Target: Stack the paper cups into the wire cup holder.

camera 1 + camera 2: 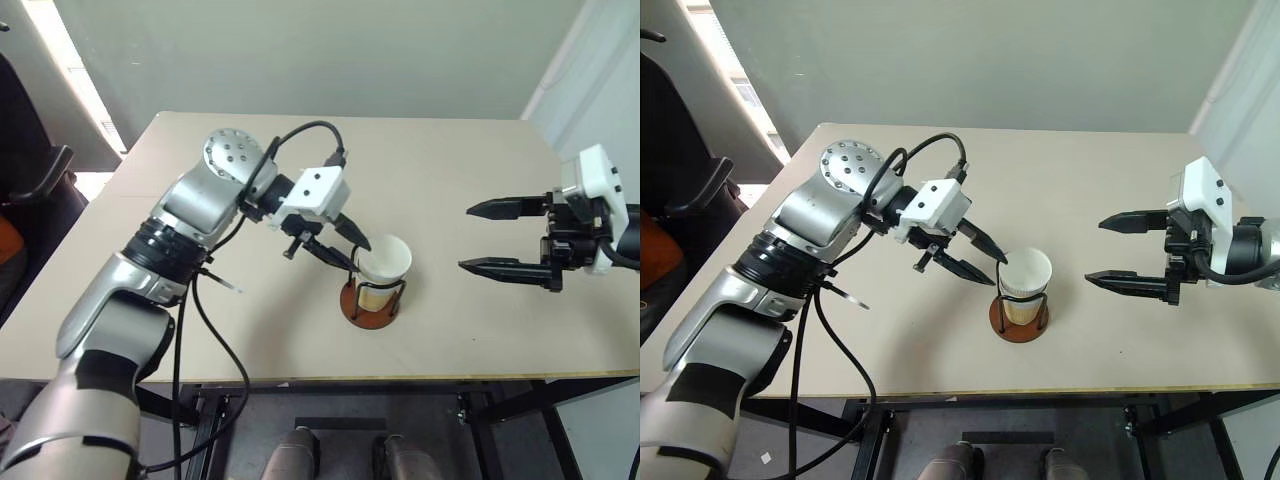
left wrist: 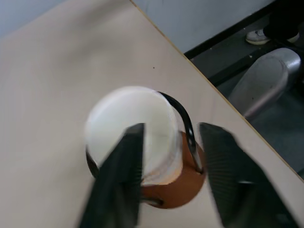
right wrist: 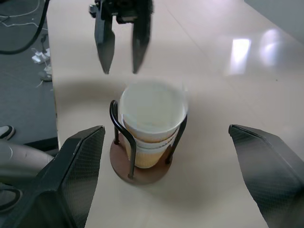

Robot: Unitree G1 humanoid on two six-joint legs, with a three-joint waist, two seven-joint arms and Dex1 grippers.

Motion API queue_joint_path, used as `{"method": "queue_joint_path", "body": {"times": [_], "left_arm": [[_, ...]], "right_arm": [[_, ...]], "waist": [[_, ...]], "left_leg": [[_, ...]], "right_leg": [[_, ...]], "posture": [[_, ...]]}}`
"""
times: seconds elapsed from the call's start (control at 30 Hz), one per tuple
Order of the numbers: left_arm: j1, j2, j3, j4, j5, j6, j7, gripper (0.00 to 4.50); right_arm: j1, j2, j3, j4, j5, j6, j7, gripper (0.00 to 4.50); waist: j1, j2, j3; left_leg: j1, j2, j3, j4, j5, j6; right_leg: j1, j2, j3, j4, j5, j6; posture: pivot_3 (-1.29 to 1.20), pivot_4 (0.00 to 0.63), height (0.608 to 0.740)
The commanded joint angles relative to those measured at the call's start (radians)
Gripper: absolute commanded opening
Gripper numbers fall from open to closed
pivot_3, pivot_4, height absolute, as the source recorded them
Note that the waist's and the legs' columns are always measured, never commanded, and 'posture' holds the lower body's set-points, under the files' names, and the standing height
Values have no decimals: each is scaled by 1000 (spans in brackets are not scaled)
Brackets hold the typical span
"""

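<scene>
Pale and bare, the table (image 1: 470, 330) carried the holder (image 1: 374, 301) close to its near edge, about midway along, with the cups (image 1: 386, 264) nested inside the wire loops. I judged the top cup freshly seated: it sat high in the stack, its white rim above the wires, and my left gripper (image 1: 347, 250) hung just at that rim with its fingers parted and nothing between them, which fits a release rather than a grip. I kept it angled down toward the cup, I think, so it could nudge the stack if it sat crooked. My right gripper (image 1: 488, 238) stood well apart toward the table's right edge, spread wide and empty, pointing at the holder; I read that as parked out of the way. The head views gave me the layout but made the cup look tilted and hid how many were stacked. The right wrist view showed more: at least two rims banded one above the other between the wires, and the left fingers clear of the cup. The left wrist view looked straight down into the white inside and showed the reddish base (image 2: 176, 191) under it.
</scene>
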Motion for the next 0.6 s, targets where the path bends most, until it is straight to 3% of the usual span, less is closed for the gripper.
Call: {"method": "queue_joint_path", "body": {"times": [0.03,0.13,0.17,0.3,0.43,0.6], "left_arm": [[-4,-33,73,10,44,-12,21,3320],[4,-45,110,17,77,-16,47,4379],[17,-31,136,7,72,5,57,4470],[100,41,222,-51,55,100,82,4470],[328,200,419,-166,-167,357,19,4470],[563,311,572,-252,-252,456,34,4470]], "right_arm": [[-32,4,4,-1,-6,-25,-2,4354],[-51,14,28,21,-17,-40,9,4354],[-63,21,42,34,-21,-47,17,4354],[-94,45,81,94,-38,-72,49,4354],[-168,97,126,221,-29,-78,122,4354],[-215,91,195,341,-107,-127,228,4354]], "waist": [[0,0,0],[0,0,0],[-1,0,0],[-9,0,0],[-26,1,0],[-22,0,0]], "left_leg": [[0,0,0,0,0,0],[0,0,0,0,0,0],[0,0,0,0,0,0],[1,0,0,-1,0,0],[2,0,1,-4,1,-2],[1,1,0,-6,4,-7]], "right_leg": [[0,0,0,0,0,0],[0,0,0,0,0,0],[0,0,0,0,0,0],[0,0,0,0,0,0],[-2,1,1,0,-1,-1],[-3,1,0,1,-3,-6]], "posture": [[0,150,740],[0,150,740],[0,150,740],[0,150,740],[0,150,740],[0,150,740]]}}
